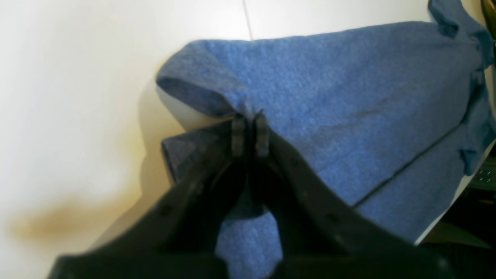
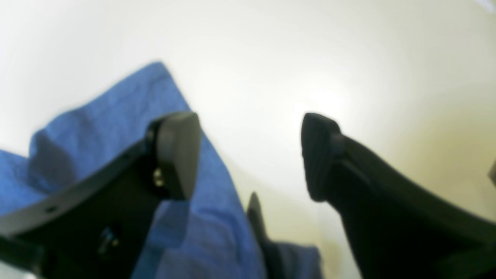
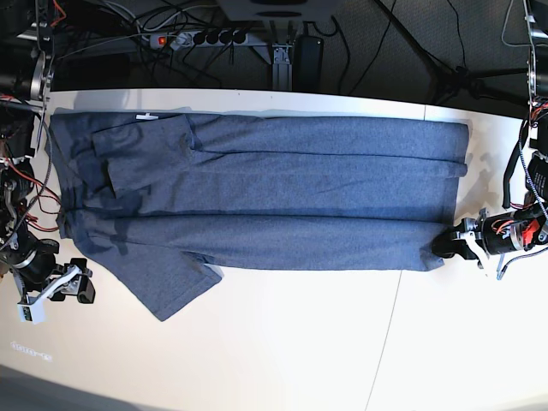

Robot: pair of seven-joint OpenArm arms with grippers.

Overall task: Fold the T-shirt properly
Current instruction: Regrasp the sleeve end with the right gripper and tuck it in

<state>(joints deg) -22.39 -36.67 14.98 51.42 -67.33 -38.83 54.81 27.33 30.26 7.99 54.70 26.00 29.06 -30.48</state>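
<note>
On the tabletop [image 3: 282, 351]: tee [image 3: 282, 197], laid flat, long sides folded in. Left tool [image 1: 250, 133] clenched on its hem corner; right tool [image 2: 251, 155] released beside the collar end. Lengthwise fold in hand; next move likely regrasping there.

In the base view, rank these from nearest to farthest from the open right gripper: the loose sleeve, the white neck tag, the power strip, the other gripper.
From the right gripper:
1. Loose sleeve, just beside it on the table.
2. White neck tag, at the shirt's far edge.
3. Power strip, behind the table.
4. Left gripper, opposite end, shut on the T-shirt hem.
</note>
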